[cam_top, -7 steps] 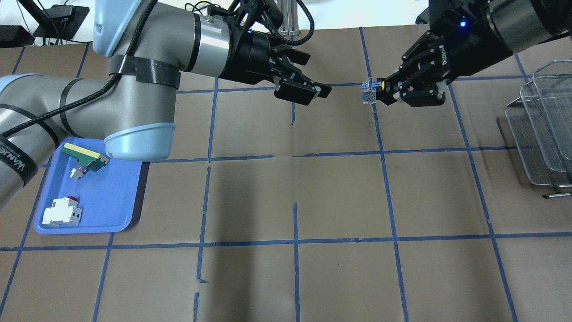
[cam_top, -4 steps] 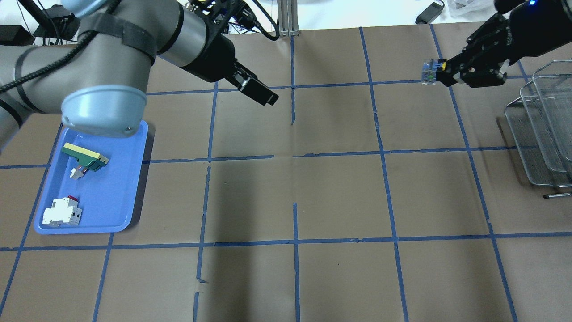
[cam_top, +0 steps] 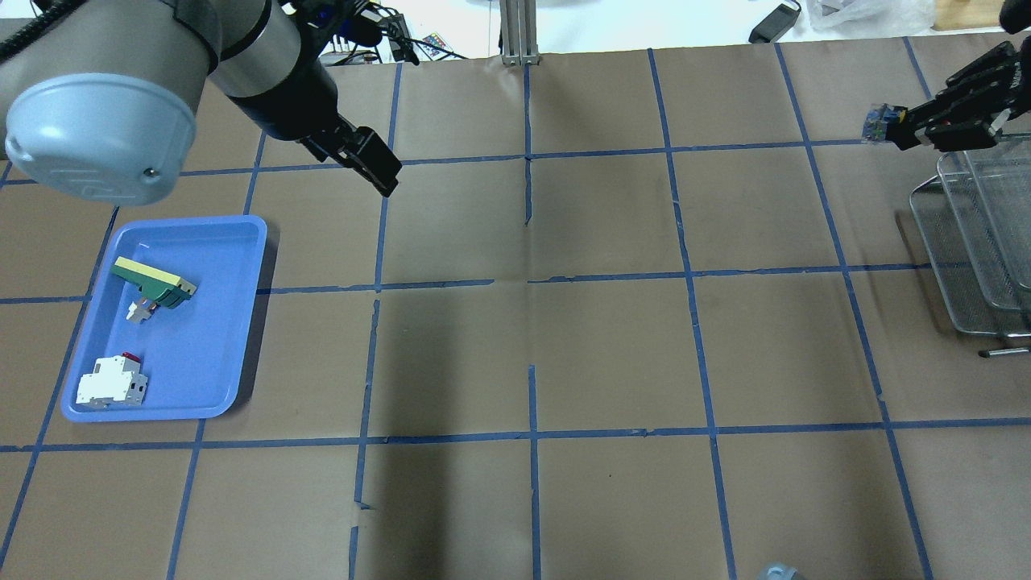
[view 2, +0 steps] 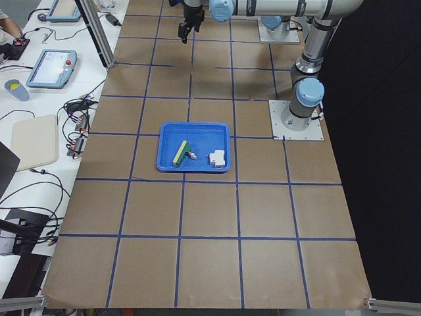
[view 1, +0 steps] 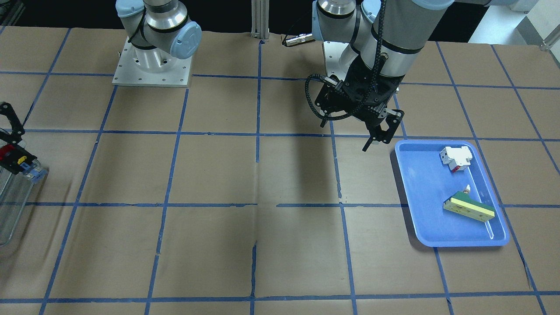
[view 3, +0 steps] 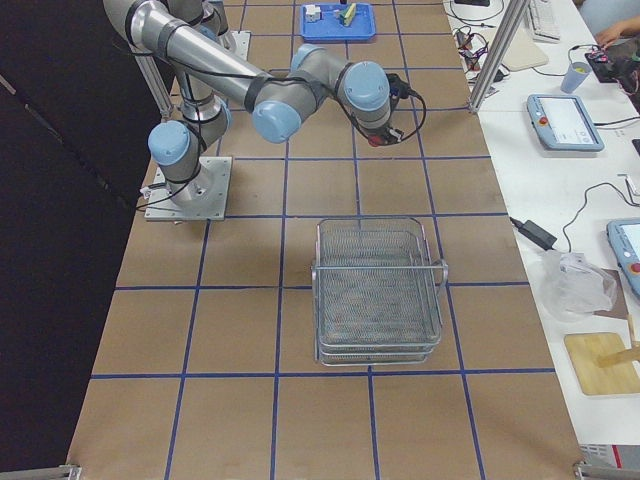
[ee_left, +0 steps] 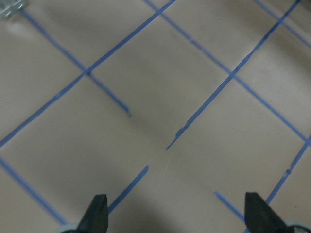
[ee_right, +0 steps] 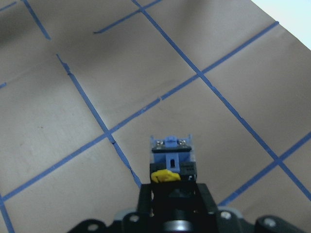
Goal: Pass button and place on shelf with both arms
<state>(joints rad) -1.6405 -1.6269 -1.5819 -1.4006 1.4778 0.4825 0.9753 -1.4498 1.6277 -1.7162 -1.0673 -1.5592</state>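
Note:
The button point(ee_right: 171, 158) has a black body with yellow and blue bits, and its red cap shows in the front view point(view 1: 5, 152). My right gripper point(cam_top: 902, 129) is shut on it and holds it in the air, just left of the far corner of the silver wire-mesh shelf point(cam_top: 983, 242). The shelf also shows in the right side view point(view 3: 378, 290). My left gripper point(cam_top: 378, 173) is open and empty, above the table behind the blue tray. Its two fingertips point(ee_left: 97, 211) stand wide apart over bare paper.
A blue tray point(cam_top: 209, 322) at the left holds a white-and-red switch block point(cam_top: 111, 383) and a yellow-green flat block point(cam_top: 153, 282). Brown paper with a blue tape grid covers the table. An aluminium post point(cam_top: 519, 32) stands at the far edge.
My right gripper has carried the button to the right, up to the shelf. My left arm has drawn back to the left, its gripper still open and empty.

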